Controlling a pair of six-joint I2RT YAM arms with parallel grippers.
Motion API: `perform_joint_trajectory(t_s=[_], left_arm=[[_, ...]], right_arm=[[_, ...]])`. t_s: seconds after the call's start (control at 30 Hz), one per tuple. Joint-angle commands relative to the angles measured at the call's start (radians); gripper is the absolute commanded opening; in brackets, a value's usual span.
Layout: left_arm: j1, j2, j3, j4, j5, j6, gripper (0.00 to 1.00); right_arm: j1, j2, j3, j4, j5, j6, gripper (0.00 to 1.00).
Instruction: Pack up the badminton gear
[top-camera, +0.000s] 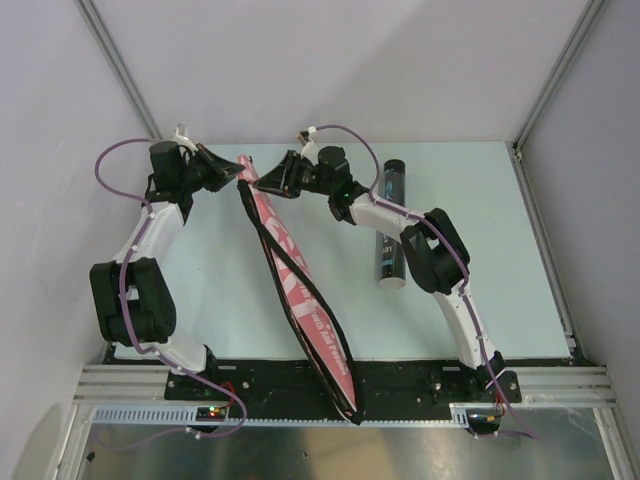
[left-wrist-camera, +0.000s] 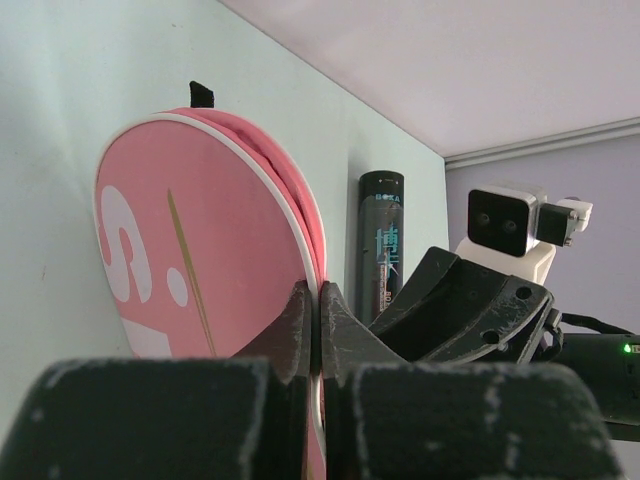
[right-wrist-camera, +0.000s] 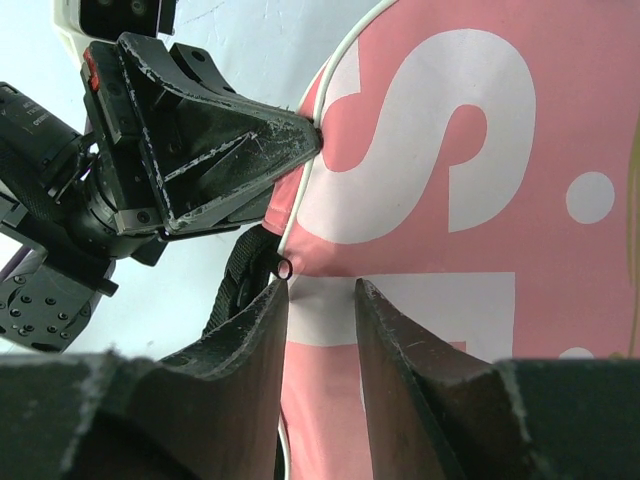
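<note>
I'm looking at the case (top-camera: 290, 270) running slantwise across the tabletop (top-camera: 480, 200), its rounded head end at the far middle and its narrow end reaching over the black rail between the arm bases. From above it is showing as a thin pink sliver with a black band along its edge, so it is sitting turned up on its side rather than flat. Up close, its face is showing pink with big white letters, a white dot and thin white piping round the rim. A black strap (right-wrist-camera: 235, 290) is hanging at the edge.

The left gripper (left-wrist-camera: 318, 300) is pinching the head-end rim, fingers shut tight on the piping. The right gripper (right-wrist-camera: 320, 285) is pointing at the case's lettered face from the other side, just beside the left one. Its fingers are standing partly apart with only the pink face showing in the gap. I'm not seeing anything caught between them.

The tube (top-camera: 390, 222) is lying flat on the tabletop to the right, well apart from the case, black with pale print.
</note>
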Motion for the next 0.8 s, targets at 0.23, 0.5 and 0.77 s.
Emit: perform_joint_trajectory(t_s=[0.23, 0.5, 0.77], left_arm=[[-0.010, -0.005, 0.007, 0.078, 0.007, 0.000, 0.00], [-0.011, -0.001, 0.008, 0.078, 0.007, 0.000, 0.00], [-0.011, 0.002, 0.006, 0.077, 0.001, 0.002, 0.00]], right_arm=[[0.021, -0.083, -0.002, 0.114, -0.030, 0.047, 0.38], [0.020, -0.075, 0.027, 0.101, -0.028, 0.040, 0.36], [0.021, -0.098, 0.040, 0.041, 0.004, -0.018, 0.39]])
